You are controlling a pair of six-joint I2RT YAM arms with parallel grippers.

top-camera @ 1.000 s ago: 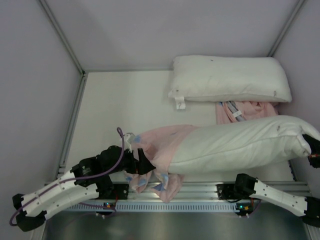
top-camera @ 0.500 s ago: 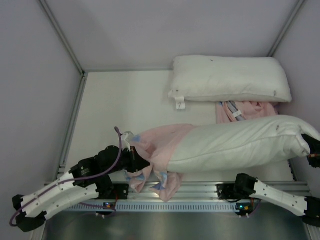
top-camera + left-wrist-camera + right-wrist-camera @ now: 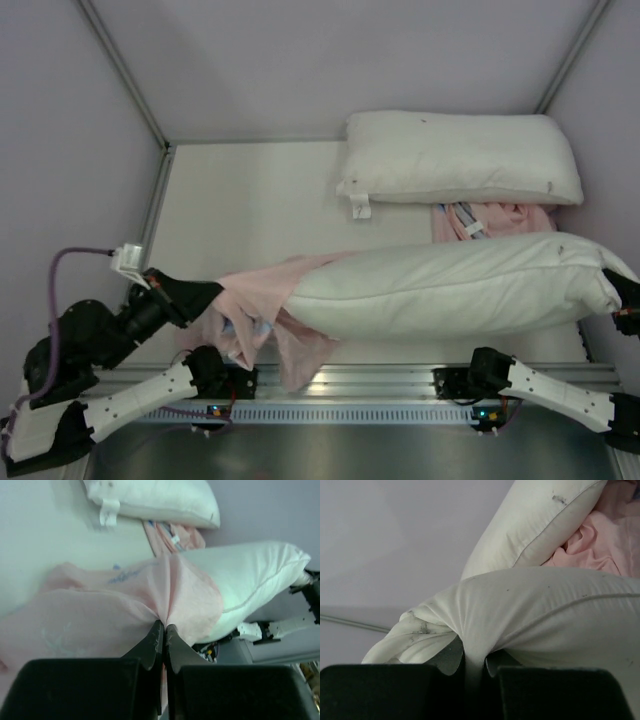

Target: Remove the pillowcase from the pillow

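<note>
left gripper (image 3: 163,628) clamped on the pillowcase (image 3: 262,288), right gripper (image 3: 472,660) pinching the pillow (image 3: 450,290) at its right end. pillow lies lengthwise between them across the worktop (image 3: 250,200), pillowcase only on its left tip: pull should go left.

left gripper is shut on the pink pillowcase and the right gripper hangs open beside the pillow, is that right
Only partly. The right gripper is not open: the right wrist view shows it shut on a pinched fold of the pillow. The left gripper is shut on the pink pillowcase, as you say.
</note>
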